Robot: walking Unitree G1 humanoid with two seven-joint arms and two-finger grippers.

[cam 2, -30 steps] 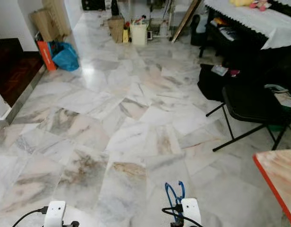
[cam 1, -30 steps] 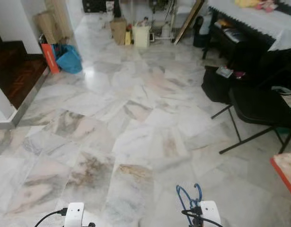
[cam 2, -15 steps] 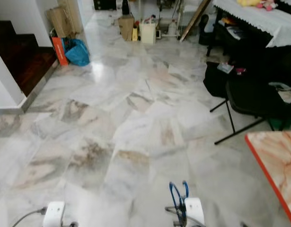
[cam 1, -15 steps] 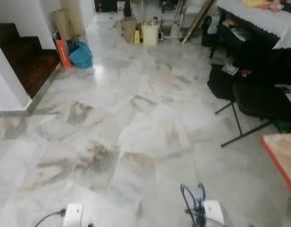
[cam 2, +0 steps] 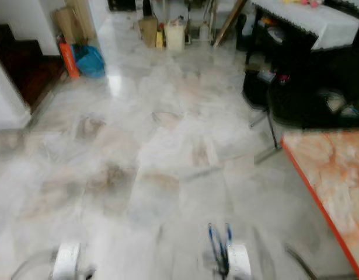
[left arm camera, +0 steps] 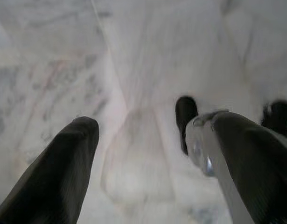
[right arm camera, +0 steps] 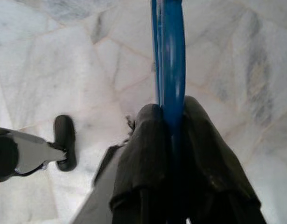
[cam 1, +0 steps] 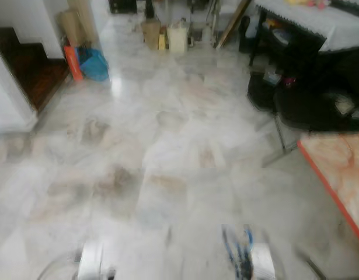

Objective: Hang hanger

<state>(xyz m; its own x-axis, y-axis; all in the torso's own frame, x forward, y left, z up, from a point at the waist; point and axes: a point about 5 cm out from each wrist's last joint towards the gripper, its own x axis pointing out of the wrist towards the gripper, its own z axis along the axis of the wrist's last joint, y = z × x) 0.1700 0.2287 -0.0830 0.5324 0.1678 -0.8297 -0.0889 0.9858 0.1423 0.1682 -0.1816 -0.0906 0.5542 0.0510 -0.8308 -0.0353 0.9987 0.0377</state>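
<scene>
Our right pincer pinches the blue hanger between its fingers, the hanger rising straight out past the tips above the marble floor. Our left pincer hangs spread, holding nothing.

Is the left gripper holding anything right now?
No, in the left wrist view the left gripper has its two black fingers spread apart with nothing gripped between them.

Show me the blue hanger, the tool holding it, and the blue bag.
blue hanger (right arm camera: 169, 56), right wrist view, on its shaft.
right tool (right arm camera: 170, 123), right wrist view, between its fingertips.
blue bag (cam 1: 95, 65), left eye view, its middle.
</scene>
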